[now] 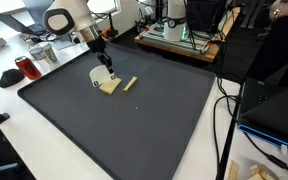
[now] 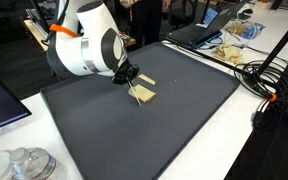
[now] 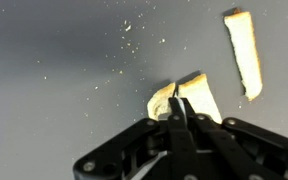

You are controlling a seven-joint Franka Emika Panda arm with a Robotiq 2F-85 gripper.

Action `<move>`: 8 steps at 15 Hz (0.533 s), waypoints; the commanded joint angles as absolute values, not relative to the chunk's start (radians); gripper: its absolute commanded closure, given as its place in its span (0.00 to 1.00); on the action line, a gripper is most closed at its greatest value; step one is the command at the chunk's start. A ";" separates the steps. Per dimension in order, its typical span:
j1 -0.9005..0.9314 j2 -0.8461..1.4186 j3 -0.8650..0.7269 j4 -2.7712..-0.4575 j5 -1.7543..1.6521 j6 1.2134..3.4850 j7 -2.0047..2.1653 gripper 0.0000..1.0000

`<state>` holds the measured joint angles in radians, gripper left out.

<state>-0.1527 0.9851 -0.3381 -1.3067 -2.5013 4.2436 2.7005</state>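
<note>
The pincer (image 3: 176, 100) is clenched tight and holds a thin white blade. Its tip is down in the tan chunk (image 3: 199, 98). The chunk lies on the dark mat (image 1: 134, 130), toward its far end. A thin tan stick (image 3: 242, 50) lies near it, at about one o'clock in the wrist view.

I think a push from the blade could make the chunk slide, flip over or bump the stick. It might crumble too.

White specks dot the mat. The mat sits on a white worktop (image 1: 34, 145), with a red can (image 1: 24, 68), cables (image 1: 224, 115) and a laptop (image 2: 199, 32) around it.
</note>
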 commanded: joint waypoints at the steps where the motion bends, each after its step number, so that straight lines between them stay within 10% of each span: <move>1: -0.072 0.951 -0.377 -1.377 -2.575 4.239 2.808 0.99; 8: -0.075 0.920 -0.383 -1.415 -2.576 4.233 2.792 0.99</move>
